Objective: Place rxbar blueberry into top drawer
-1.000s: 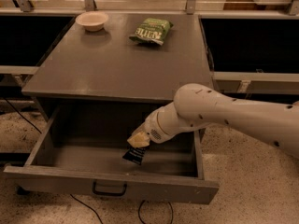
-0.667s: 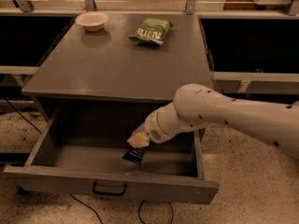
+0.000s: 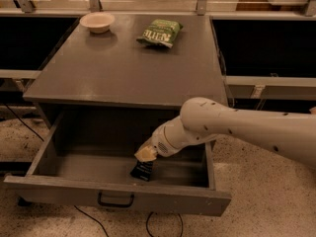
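Observation:
The top drawer (image 3: 59, 189) of the grey cabinet is pulled wide open, with its dark handle (image 3: 115, 200) on the front panel. My gripper (image 3: 145, 154) reaches down into the drawer's right half from the right. It is shut on the top end of the rxbar blueberry (image 3: 142, 170), a small dark navy bar. The bar hangs tilted with its lower end at the drawer floor.
On the cabinet top (image 3: 113, 68) lie a green chip bag (image 3: 160, 32) at the back middle and a small white bowl (image 3: 97, 21) at the back left. Dark cables (image 3: 29, 127) run over the speckled floor at the left and under the drawer.

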You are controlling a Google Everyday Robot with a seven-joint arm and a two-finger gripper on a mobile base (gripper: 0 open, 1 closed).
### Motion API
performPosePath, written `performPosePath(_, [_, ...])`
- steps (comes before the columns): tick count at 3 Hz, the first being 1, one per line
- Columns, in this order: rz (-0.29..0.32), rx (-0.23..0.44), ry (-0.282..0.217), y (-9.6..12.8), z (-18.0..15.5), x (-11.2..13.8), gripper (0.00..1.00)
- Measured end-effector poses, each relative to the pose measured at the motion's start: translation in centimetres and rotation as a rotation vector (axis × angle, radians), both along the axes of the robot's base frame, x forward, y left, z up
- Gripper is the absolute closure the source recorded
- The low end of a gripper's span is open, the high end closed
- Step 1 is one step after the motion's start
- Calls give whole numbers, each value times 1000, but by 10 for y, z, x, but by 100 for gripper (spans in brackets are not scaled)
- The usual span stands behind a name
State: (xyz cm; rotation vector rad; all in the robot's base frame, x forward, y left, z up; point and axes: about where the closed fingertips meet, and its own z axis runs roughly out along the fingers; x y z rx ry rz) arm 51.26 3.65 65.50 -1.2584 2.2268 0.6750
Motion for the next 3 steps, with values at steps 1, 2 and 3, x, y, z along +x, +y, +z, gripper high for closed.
performPosePath(1, [0,0,0,0,0,0,77])
performPosePath(2, [0,0,0,0,0,0,52])
performPosePath(3, [0,0,0,0,0,0,23])
